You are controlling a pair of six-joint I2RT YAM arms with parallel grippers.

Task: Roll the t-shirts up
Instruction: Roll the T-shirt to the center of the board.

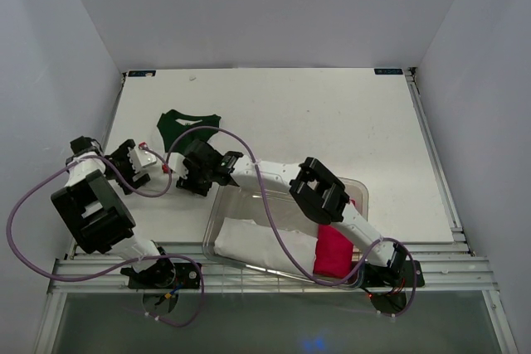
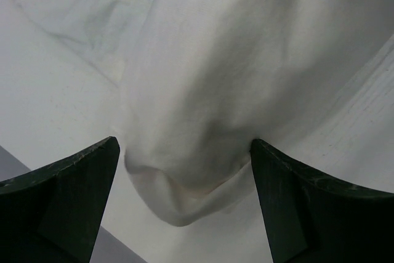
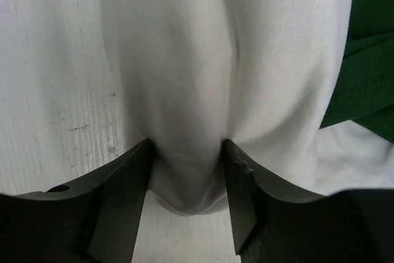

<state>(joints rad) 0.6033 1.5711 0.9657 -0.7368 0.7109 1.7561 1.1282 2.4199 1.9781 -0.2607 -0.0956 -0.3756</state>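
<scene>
while the green t-shirt (image 1: 187,126) lies upper left on the surface (image 1: 332,113), the left hand (image 2: 184,146), spread wide, is open around a thick fold of the white t-shirt (image 2: 246,60), and the right hand (image 3: 186,146) is part open around another.

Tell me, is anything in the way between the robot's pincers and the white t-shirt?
No, nothing visible. The left pincer and the right pincer each have a fold of the white t-shirt directly between their open fingers.
</scene>
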